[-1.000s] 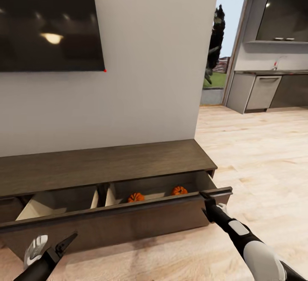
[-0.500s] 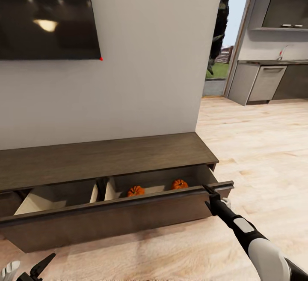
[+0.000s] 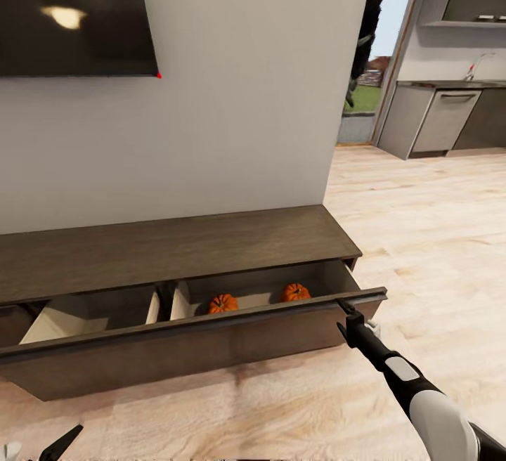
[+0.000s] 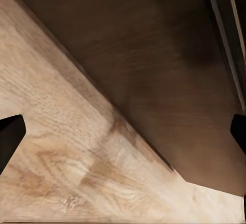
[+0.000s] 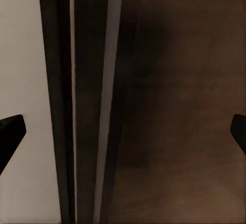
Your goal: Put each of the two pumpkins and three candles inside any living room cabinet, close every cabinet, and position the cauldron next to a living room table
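Note:
The long dark-brown cabinet (image 3: 176, 247) stands against the white wall with its wide drawer pulled open. Two orange pumpkins (image 3: 223, 303) (image 3: 295, 292) lie in the drawer's right compartment; the left compartment (image 3: 84, 313) shows bare pale wood. My right gripper (image 3: 346, 308) is open at the top edge of the drawer front (image 3: 211, 348), near its right end, and that edge runs between the spread fingers of the right gripper (image 5: 123, 131). My left gripper (image 4: 123, 131) is open, low over the floor before the drawer front. Candles, cauldron and table are out of view.
A dark TV (image 3: 70, 11) hangs on the wall above the cabinet. Light wood floor (image 3: 436, 250) stretches to the right toward grey kitchen units (image 3: 436, 120) and a glass door (image 3: 365, 60).
The camera has shifted, so the whole scene sits differently. My left gripper has sunk to the picture's bottom edge. The right gripper stays at the drawer front, and the drawer stands as before.

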### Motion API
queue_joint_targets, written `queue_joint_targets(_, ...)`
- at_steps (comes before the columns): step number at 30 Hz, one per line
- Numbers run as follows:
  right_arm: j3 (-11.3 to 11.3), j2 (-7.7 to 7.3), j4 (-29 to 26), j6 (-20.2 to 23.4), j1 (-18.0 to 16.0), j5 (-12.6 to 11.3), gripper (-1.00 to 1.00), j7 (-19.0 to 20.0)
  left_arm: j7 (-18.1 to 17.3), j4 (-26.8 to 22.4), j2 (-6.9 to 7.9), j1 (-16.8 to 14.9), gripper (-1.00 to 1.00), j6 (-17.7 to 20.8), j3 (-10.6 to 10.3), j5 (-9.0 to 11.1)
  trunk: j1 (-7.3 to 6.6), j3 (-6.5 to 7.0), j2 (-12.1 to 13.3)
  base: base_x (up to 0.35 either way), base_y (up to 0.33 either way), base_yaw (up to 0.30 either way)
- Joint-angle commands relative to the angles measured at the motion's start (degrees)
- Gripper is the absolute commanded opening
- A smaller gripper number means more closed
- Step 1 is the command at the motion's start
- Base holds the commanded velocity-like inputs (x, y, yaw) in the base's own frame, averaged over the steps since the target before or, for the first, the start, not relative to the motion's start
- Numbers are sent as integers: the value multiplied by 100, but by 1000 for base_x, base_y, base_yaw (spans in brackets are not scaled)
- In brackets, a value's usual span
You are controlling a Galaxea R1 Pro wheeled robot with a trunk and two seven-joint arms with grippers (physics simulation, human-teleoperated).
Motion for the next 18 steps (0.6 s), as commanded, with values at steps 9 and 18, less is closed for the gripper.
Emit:
queue_joint_targets(9,1,-16,-8,-1,-8,9,100,159,-465,377,14,200,100,-829,-29,-55,0,-1,0,47,0,0)
queue_joint_targets(18,8,-18,-17,13,-9,9,100,167,-561,439,16,293,100,-1160,-53,-58,0,-1,0,291,94,0)
